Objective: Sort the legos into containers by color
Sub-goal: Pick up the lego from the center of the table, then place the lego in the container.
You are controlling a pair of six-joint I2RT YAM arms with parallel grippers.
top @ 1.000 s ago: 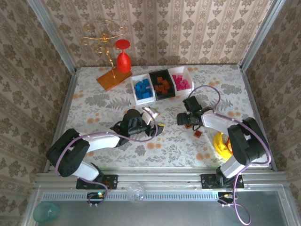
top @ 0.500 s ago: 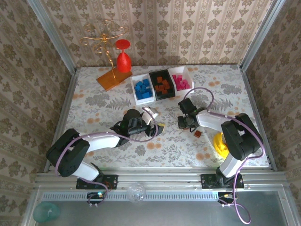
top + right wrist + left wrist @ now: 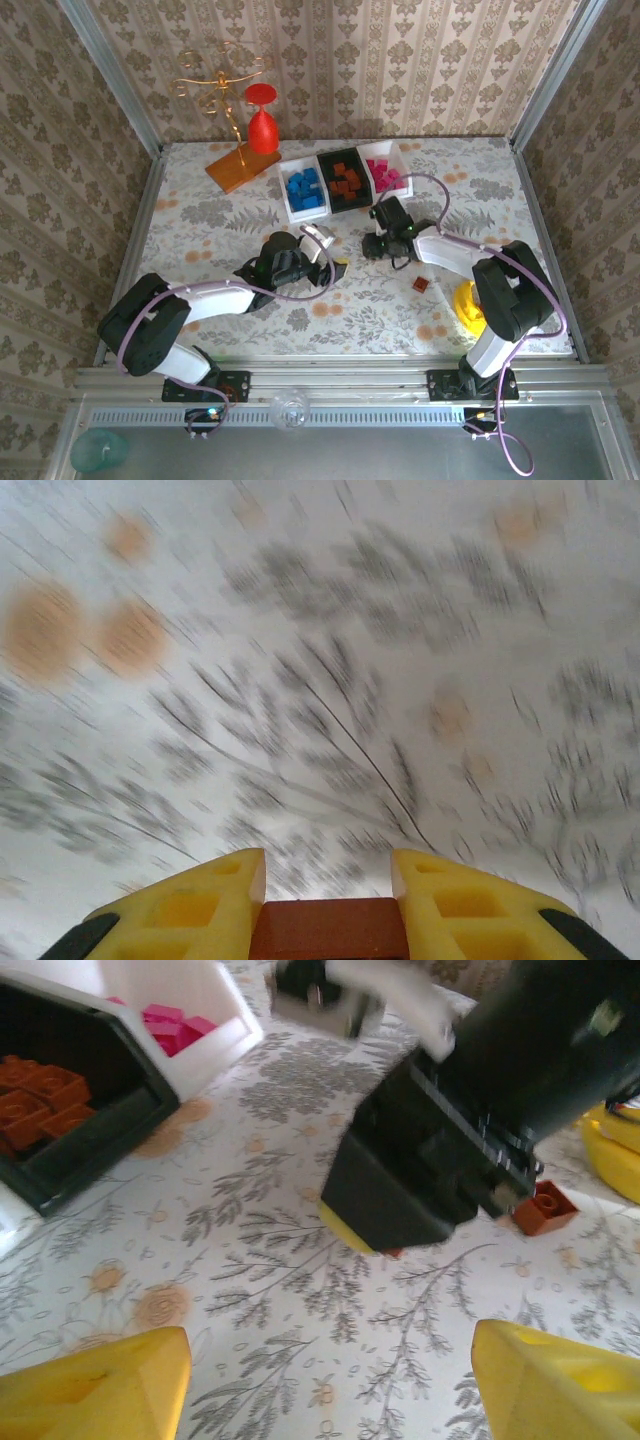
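Observation:
My right gripper (image 3: pixel 328 872) is shut on an orange-brown lego (image 3: pixel 328 930) held between its yellow fingers (image 3: pixel 200 905) above the blurred floral tablecloth. From above, the right gripper (image 3: pixel 374 246) hangs just in front of the containers: a white bin (image 3: pixel 303 190) of blue legos, a black bin (image 3: pixel 346 181) of orange-brown ones and a white bin (image 3: pixel 383 172) of pink ones. Another orange-brown lego (image 3: pixel 421 285) (image 3: pixel 545 1208) lies loose on the cloth. My left gripper (image 3: pixel 330 266) (image 3: pixel 330 1385) is open over bare cloth, facing the right gripper's black body (image 3: pixel 440 1160).
A yellow snack packet (image 3: pixel 470 305) lies by the right arm. An orange board (image 3: pixel 238 167) with a gold wire stand and a red glass (image 3: pixel 262 125) stands at the back left. Patterned walls close in three sides.
The right gripper has closed on an orange-brown lego and swung left and back toward the bins. The left arm has hardly moved.

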